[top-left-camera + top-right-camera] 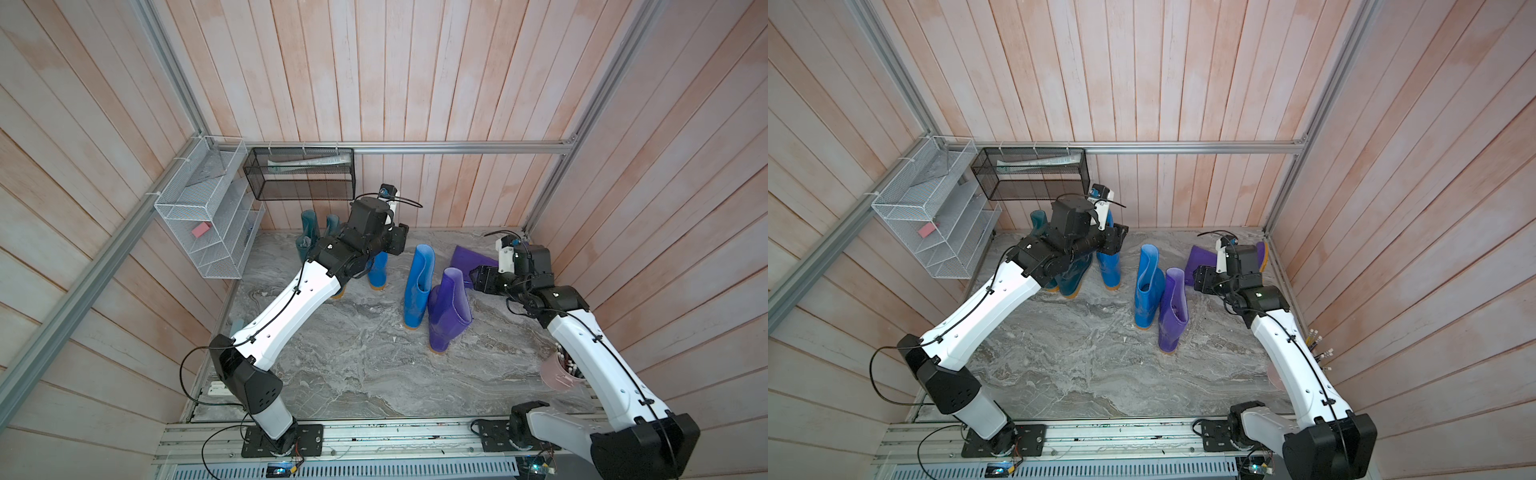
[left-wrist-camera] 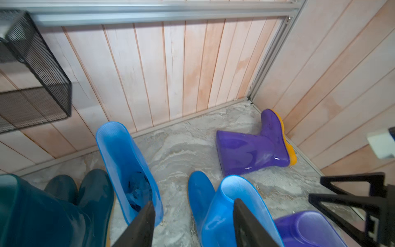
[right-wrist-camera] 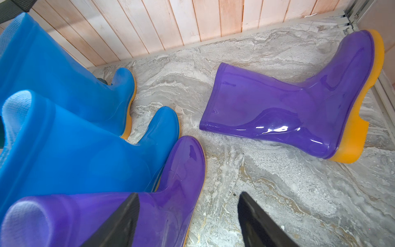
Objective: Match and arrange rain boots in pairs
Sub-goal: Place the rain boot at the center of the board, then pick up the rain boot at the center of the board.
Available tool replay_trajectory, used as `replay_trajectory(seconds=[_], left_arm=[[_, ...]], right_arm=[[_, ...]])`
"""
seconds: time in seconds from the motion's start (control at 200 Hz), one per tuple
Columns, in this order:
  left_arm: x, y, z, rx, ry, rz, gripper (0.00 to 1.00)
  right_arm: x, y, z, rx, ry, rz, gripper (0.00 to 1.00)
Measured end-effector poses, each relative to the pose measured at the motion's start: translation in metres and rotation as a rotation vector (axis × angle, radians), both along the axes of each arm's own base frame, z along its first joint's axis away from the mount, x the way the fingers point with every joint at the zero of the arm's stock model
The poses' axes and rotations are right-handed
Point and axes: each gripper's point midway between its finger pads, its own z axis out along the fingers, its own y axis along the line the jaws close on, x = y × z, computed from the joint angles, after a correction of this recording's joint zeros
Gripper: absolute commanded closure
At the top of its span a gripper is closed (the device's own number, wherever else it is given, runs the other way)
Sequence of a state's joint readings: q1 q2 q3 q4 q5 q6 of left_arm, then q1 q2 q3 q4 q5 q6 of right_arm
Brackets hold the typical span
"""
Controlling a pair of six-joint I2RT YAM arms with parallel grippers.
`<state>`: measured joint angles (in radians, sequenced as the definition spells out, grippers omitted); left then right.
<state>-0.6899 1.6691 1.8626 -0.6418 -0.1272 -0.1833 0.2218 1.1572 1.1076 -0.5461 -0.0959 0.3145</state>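
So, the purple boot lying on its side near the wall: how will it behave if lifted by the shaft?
Probably slippery: the lying purple boot is glossy, with bright highlights. Its shaft looks smooth and undented, so it may hold its shape in a grip. The thick orange sole probably makes it foot-heavy, so the foot may swing down.

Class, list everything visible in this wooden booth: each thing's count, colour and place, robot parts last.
dark teal rubber rain boots: two, teal, upright by the back wall.
bright blue rubber rain boots: two, blue, upright; one central, one beside the teal pair.
purple rubber rain boots: two, purple; one upright, central, one on its side by the right wall.
white wire shelf rack: one, white, left wall.
small pink block: one, pink, in that rack.
black mesh basket: one, black, back wall.
pink cup: one, pink, front right.
left gripper: one, black, open, back left.
right gripper: one, black, open, back right.
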Motion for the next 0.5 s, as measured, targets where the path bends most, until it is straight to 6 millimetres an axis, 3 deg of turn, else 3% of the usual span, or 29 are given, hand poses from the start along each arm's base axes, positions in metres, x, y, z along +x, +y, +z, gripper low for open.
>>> replay_trajectory(seconds=[0.5], left_arm=[[-0.062, -0.047, -0.029, -0.014, 0.169, -0.075, 0.40]], right_arm=[[0.000, -0.001, 0.000, 0.002, 0.002, -0.002, 0.25]])
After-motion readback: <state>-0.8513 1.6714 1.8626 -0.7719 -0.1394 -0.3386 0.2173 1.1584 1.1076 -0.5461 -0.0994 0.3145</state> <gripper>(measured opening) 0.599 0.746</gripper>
